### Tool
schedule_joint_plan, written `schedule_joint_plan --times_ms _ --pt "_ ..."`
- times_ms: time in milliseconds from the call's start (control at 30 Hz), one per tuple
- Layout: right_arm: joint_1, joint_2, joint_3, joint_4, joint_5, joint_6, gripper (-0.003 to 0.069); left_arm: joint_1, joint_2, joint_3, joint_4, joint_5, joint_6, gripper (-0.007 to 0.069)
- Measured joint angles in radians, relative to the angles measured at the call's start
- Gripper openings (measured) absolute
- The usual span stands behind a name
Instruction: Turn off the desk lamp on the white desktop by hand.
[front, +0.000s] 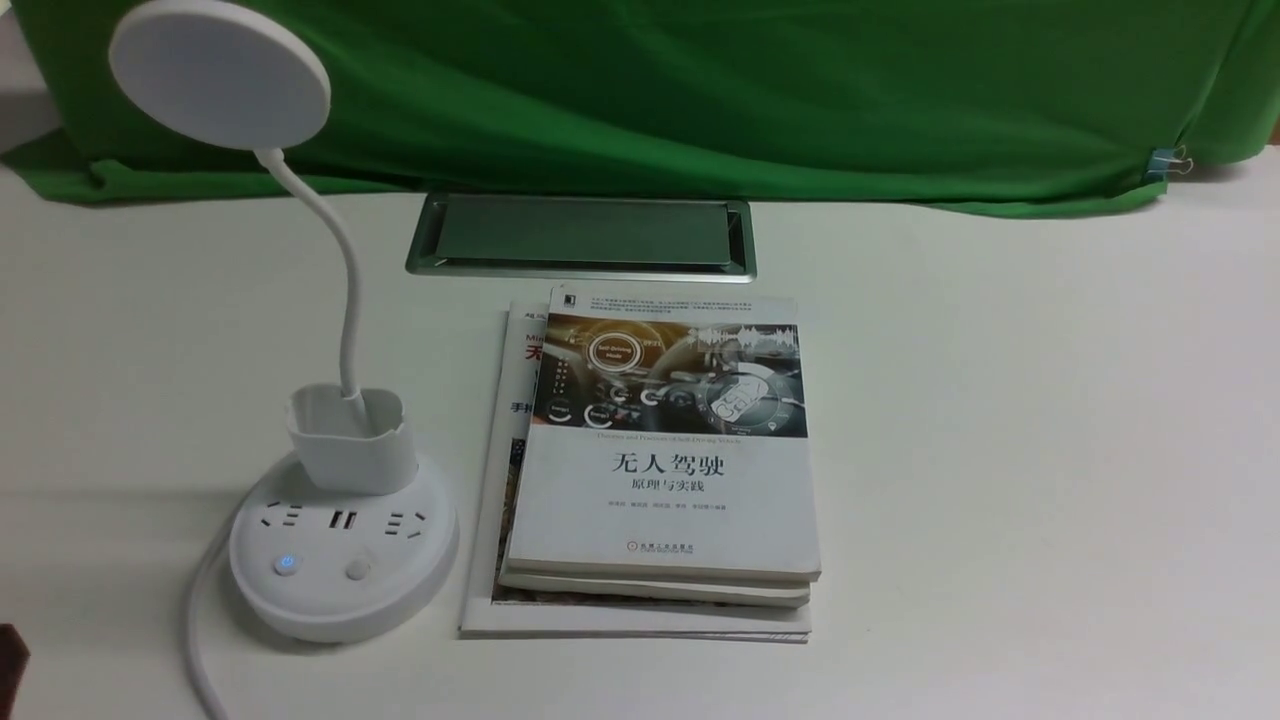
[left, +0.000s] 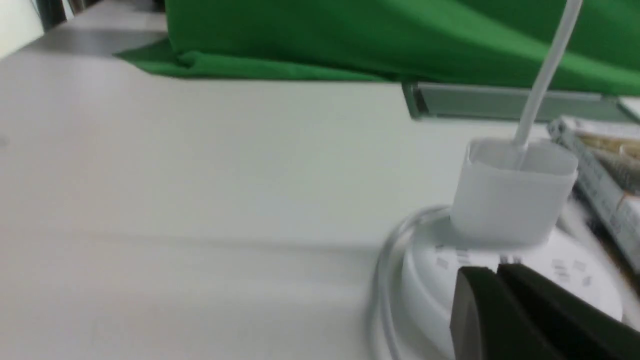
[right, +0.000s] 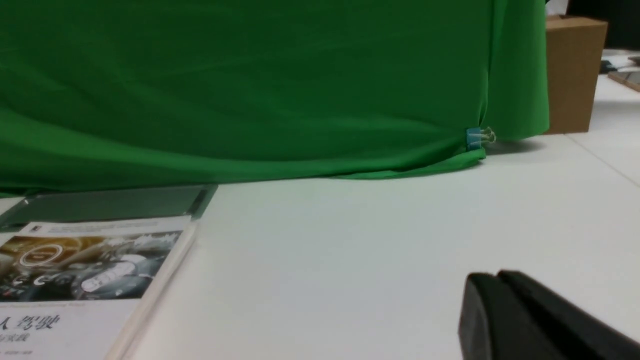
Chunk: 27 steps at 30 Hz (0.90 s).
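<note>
The white desk lamp (front: 340, 560) stands at the front left of the white desktop (front: 1000, 450). Its round disc head (front: 220, 72) is up at the far left on a bent neck, above a small cup holder (front: 350, 440). The left of the two buttons on the base (front: 287, 564) glows blue; the right button (front: 357, 570) is unlit. In the left wrist view my left gripper (left: 495, 272) is shut and empty, close in front of the lamp base (left: 430, 280). My right gripper (right: 495, 277) is shut and empty, low over bare desktop (right: 350, 260).
A stack of books (front: 665, 470) lies right beside the lamp base. The silver-framed cable hatch (front: 582, 235) sits behind the books. The lamp's white cable (front: 195, 640) runs off the front edge. A green cloth (front: 700, 90) hangs at the back. A small dark shape (front: 10, 665) shows at the lower left edge.
</note>
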Motion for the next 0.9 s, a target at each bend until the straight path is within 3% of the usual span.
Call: schedule_joint_plan --times_ms 900 --pt "0.000 0.000 0.000 0.000 0.000 0.000 0.0036 0.003 -0.001 0.000 -0.010 -0.026 0.006 0.0019"
